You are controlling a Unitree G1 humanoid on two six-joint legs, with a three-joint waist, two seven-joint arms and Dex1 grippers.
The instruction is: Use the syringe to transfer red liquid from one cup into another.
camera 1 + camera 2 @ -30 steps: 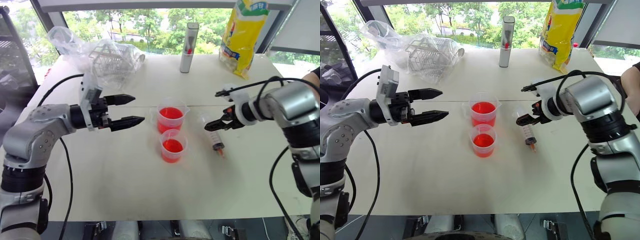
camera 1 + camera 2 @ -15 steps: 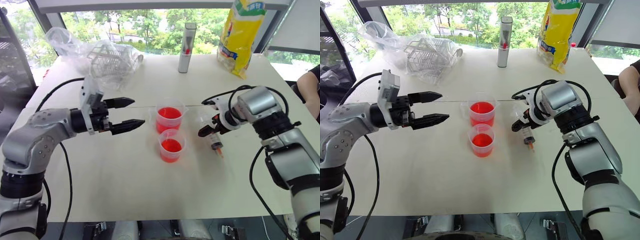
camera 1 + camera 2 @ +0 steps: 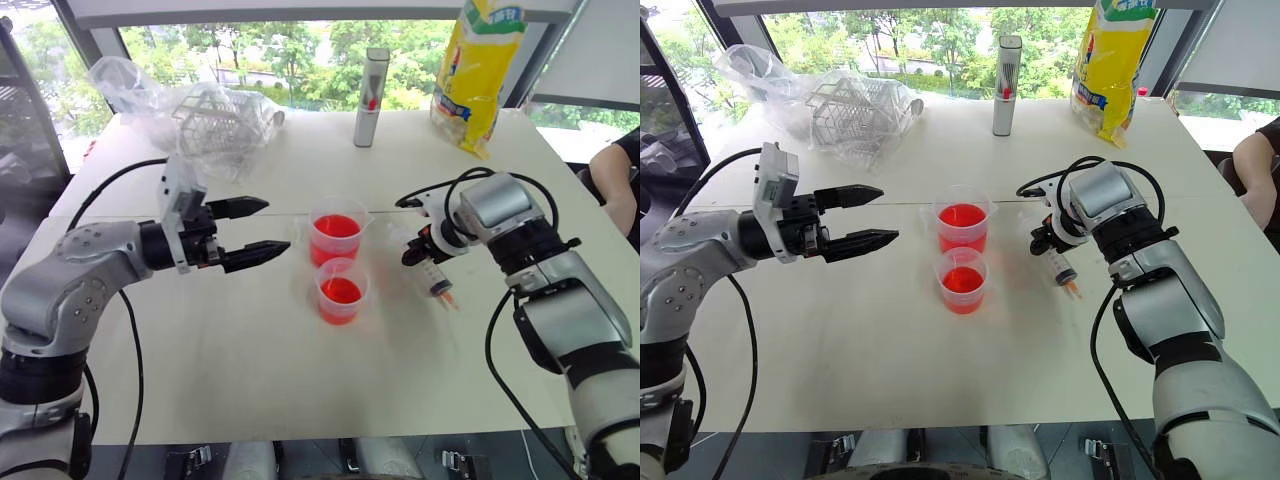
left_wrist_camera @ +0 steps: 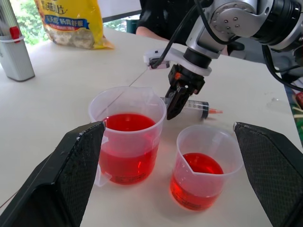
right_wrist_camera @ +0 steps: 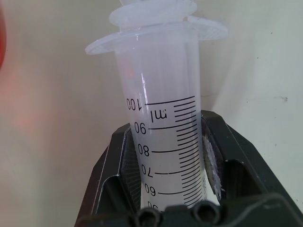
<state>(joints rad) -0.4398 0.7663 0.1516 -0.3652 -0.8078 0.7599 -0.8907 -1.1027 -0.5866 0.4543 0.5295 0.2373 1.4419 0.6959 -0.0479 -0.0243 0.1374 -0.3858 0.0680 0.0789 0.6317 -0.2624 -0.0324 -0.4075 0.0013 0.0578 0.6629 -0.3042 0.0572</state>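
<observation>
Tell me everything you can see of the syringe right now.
The syringe is clear plastic with black printed graduations, a wide finger flange and an orange-red tip. It lies on the white table, to the robot's right of the cups, tip pointing toward the robot. The barrel looks empty. The right gripper is shut on the barrel near the flange end, a finger on each side.

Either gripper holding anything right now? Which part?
The right gripper is shut on the syringe, clamped on its barrel near the flange end, syringe lying on the table. The left gripper is open, holding nothing.
</observation>
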